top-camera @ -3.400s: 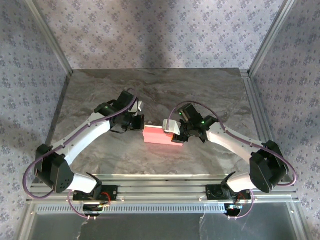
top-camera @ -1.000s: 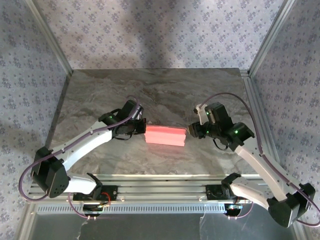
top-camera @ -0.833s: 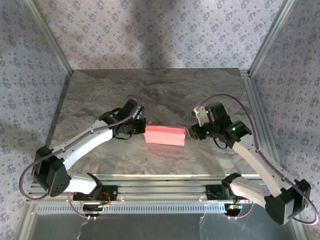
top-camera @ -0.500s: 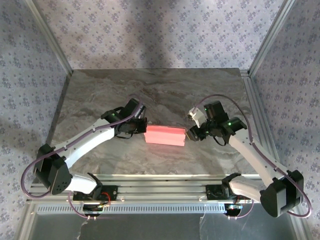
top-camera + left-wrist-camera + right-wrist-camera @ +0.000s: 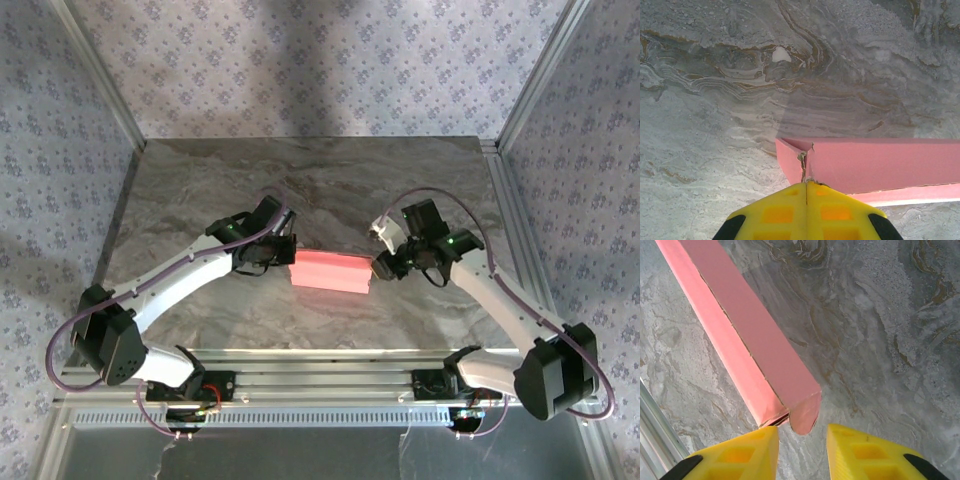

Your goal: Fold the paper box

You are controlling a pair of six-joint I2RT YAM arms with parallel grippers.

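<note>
The left fingers (image 5: 807, 191) are pressed flat together with no gap, their tips touching the left end of the paper box (image 5: 880, 162) at a ragged corner crease. Whether a sliver of card is nipped between them cannot be told. The right fingers (image 5: 770, 437) stand partly apart and hold nothing. A rounded tab (image 5: 805, 417) at the box's right end sits just ahead of the gap between them.

The left arm (image 5: 180, 275) runs from its base at the near left, elbow out to the side, with its forearm angled in toward the box. The right arm (image 5: 500, 295) bends out at the near right and reaches back in to the opposite end.

The box is slim, rectangular and pink-red. It lies flat near the middle of the marbled worktop (image 5: 330, 180), long side running left to right between the two sets of fingers. A paler strip shows along its lower edge in the left wrist view. The right-end tab hangs loose, with a dark slit under the top panel.

There is one box, and there are two arms.
</note>
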